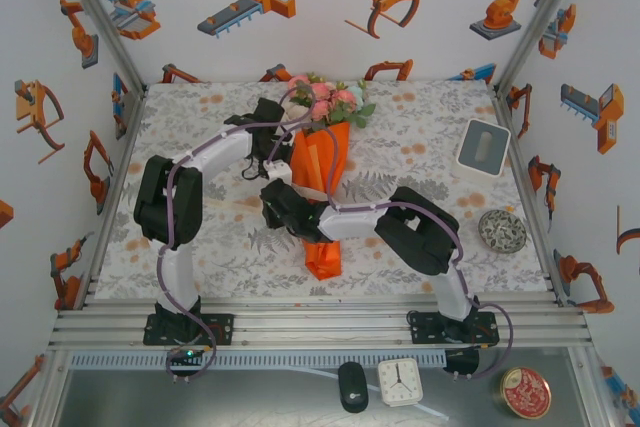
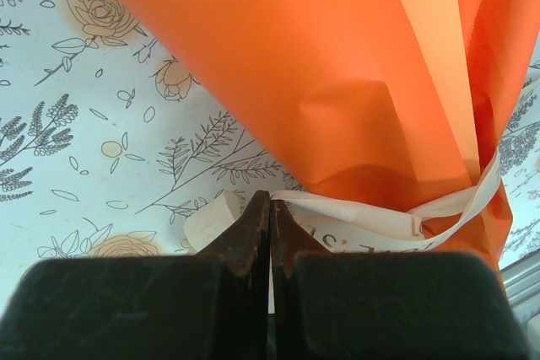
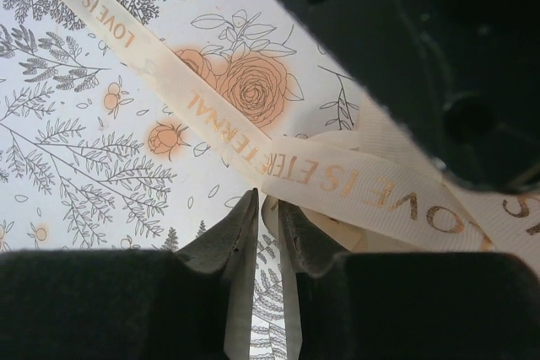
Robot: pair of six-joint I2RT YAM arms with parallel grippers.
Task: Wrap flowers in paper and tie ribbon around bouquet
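Note:
The bouquet lies in the middle of the table: pink and white flowers (image 1: 325, 99) top a bright orange paper (image 1: 322, 162) cone. In the left wrist view the paper (image 2: 321, 65) is bound by the cream ribbon (image 2: 371, 221), and my left gripper (image 2: 270, 201) is shut on that ribbon just beside the cone. My right gripper (image 3: 268, 198) hangs over the tablecloth with its jaws a narrow gap apart. A fold of the gold-lettered ribbon (image 3: 363, 191) lies right at its fingertips, and cloth shows through the gap. From above, both grippers meet at the cone's left side, left gripper (image 1: 277, 164) above right gripper (image 1: 273, 199).
A white box (image 1: 482, 147) and a round metal dish (image 1: 502, 230) stand at the table's right. A clock (image 1: 399, 381), a black mouse (image 1: 352, 385) and a red tin (image 1: 525, 392) sit on the front shelf. The left arm's dark body (image 3: 422, 56) hangs over my right gripper.

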